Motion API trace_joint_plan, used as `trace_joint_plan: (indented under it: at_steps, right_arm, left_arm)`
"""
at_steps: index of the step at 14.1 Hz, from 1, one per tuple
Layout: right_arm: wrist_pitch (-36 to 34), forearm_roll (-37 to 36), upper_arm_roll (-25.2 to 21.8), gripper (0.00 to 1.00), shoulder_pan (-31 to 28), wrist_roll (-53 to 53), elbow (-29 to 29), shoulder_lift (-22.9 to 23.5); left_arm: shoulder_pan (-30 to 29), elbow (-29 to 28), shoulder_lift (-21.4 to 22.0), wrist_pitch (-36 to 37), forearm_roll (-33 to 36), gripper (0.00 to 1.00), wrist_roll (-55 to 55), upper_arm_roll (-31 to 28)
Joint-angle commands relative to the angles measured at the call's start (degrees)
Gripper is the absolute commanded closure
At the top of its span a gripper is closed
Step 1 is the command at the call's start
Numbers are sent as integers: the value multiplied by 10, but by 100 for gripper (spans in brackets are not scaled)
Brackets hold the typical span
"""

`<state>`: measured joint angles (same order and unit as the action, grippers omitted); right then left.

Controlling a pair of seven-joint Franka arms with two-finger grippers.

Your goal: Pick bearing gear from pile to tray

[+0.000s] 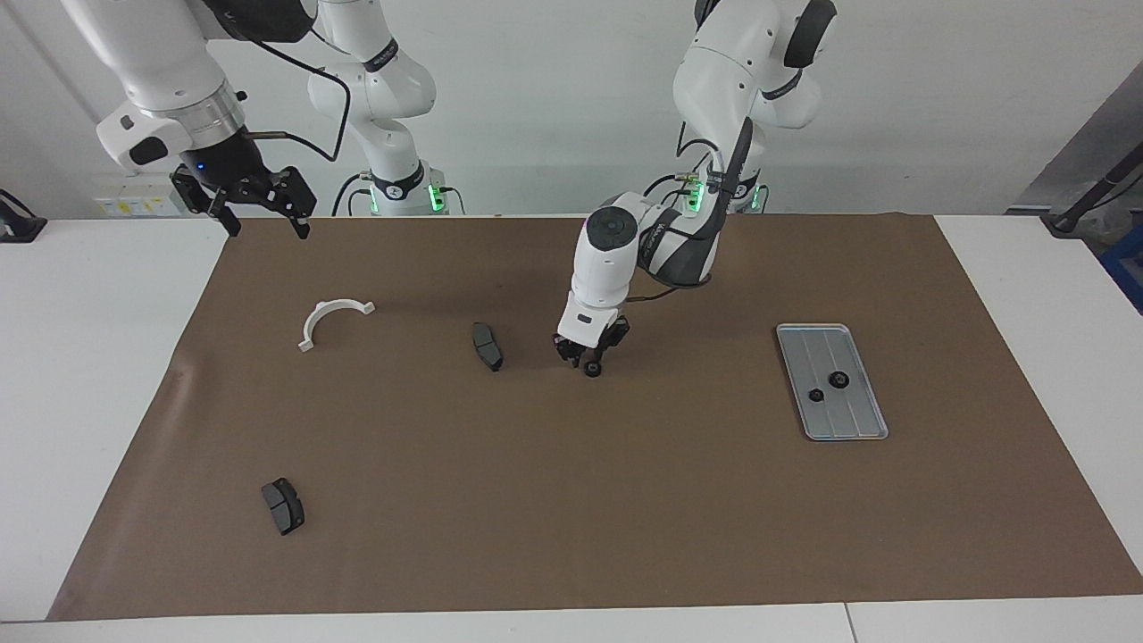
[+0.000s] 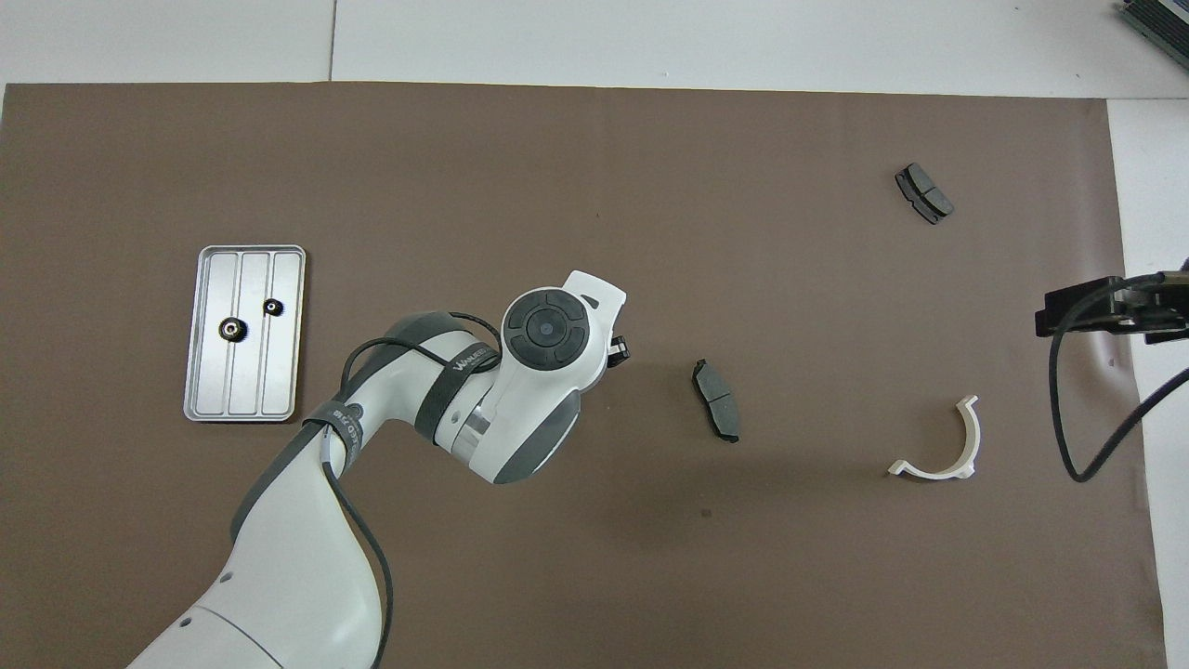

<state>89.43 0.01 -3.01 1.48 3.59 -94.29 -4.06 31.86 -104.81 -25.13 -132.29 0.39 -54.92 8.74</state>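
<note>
The left gripper (image 1: 589,362) is low over the middle of the brown mat (image 1: 571,500), its jaws narrowed around a small black bearing gear (image 1: 591,369) at their tips; whether the gear has left the mat cannot be told. In the overhead view the arm's wrist covers this gear. The tray (image 1: 855,420) lies on the mat toward the left arm's end of the surface, with two more gears, one (image 1: 838,379) beside the other (image 1: 814,395), in it. One brake pad (image 1: 488,346) lies near the left gripper, a second pad (image 1: 283,505) much farther from the robots. The white bracket (image 1: 330,320) lies toward the right arm's end. The right gripper (image 1: 259,214) waits high above the mat's side edge, jaws wide and holding nothing.
</note>
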Motion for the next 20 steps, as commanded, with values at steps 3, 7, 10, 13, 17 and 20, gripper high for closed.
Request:
trace_joint_plan:
  at_steps: [3,7,10,13,17,20]
  right_arm:
    - [-8,-1,0,0,0,12,-8,-9]
    - [-7,-3,0,0,-6,12,-7,-8]
    - [-8,-3,0,0,-6,12,-7,-8]
    - [-1,-3,0,0,-6,16,-7,-5]
    - [-7,-2,0,0,-6,16,-8,-6]
    - [-8,-2,0,0,-6,16,-8,-6]
  left_arm:
    - [10,-11,3,-15,2,57,-9,-10]
    - [4,-11,2,-20,2,61,-9,-11]
    - [0,-11,2,-24,2,61,-8,-12]
    - [-1,-11,1,-30,3,62,-9,-14]
    - [-1,-11,1,-33,3,67,-8,-17]
    - [-1,-11,1,-32,4,71,-8,-17]
